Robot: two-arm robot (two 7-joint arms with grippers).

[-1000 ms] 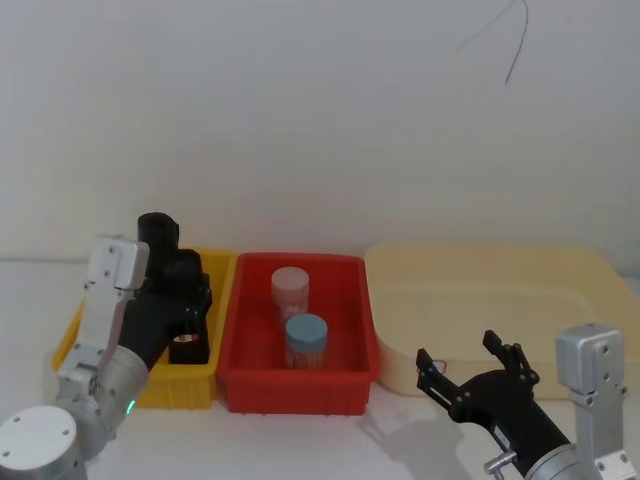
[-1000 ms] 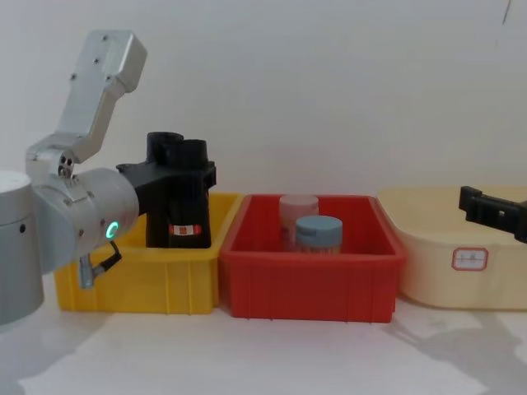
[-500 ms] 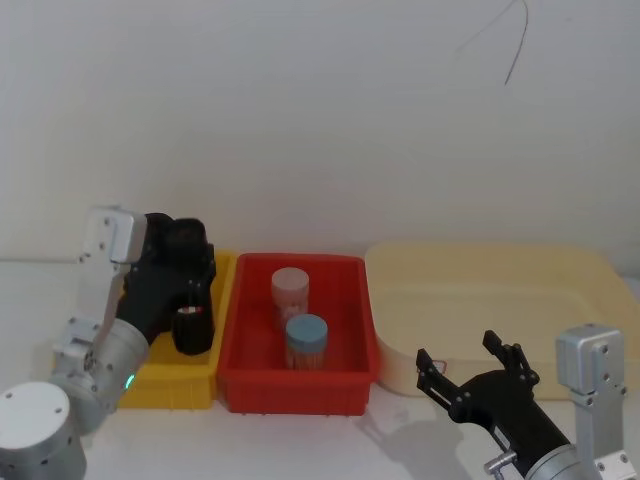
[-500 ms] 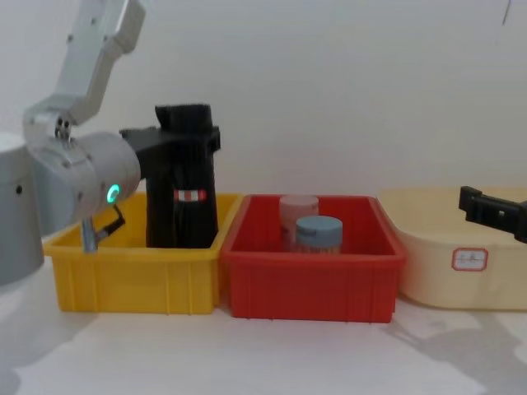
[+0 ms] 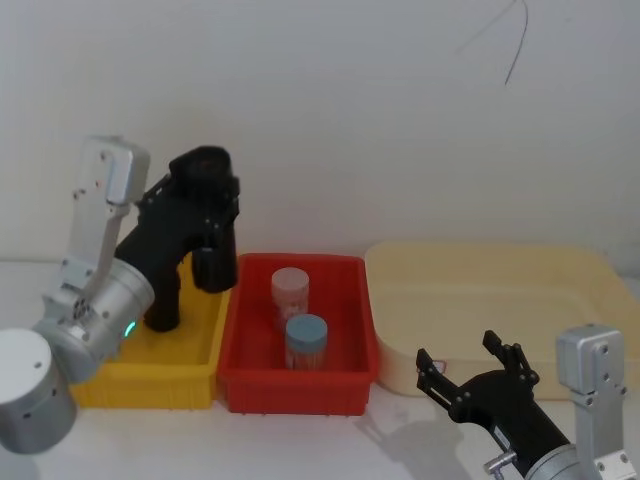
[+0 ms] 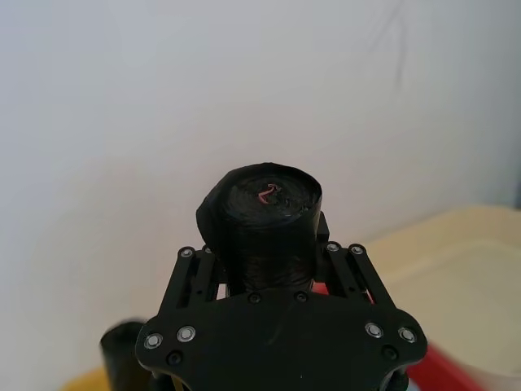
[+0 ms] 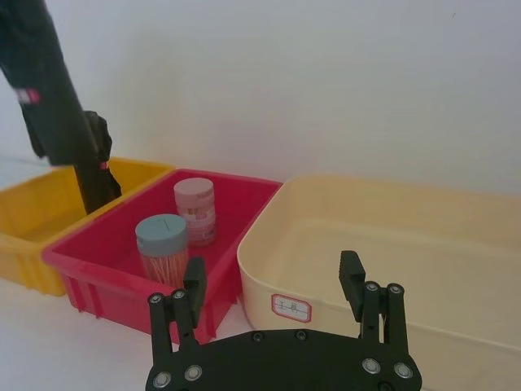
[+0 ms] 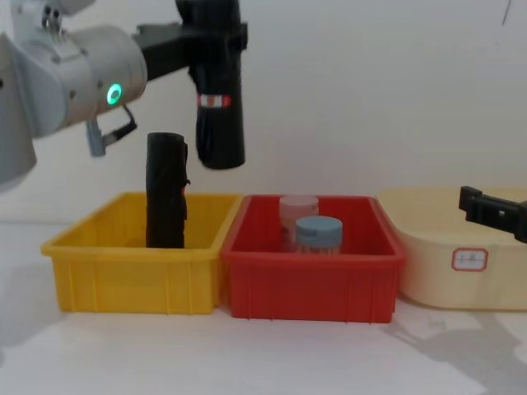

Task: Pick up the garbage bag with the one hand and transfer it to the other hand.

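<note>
Black garbage bag (image 8: 221,123), tall roll, red-and-white middle band, tight in jaws of left gripper (image 8: 216,41); right gripper (image 7: 273,269), jaws apart.

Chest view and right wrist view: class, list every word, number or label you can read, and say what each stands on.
No text can be read as written.
Red-and-white band on the garbage bag: print too blurred to read.
White sticker on the cream tub: marks too small to read.
Label on the pink jar: too blurred to read.
</note>
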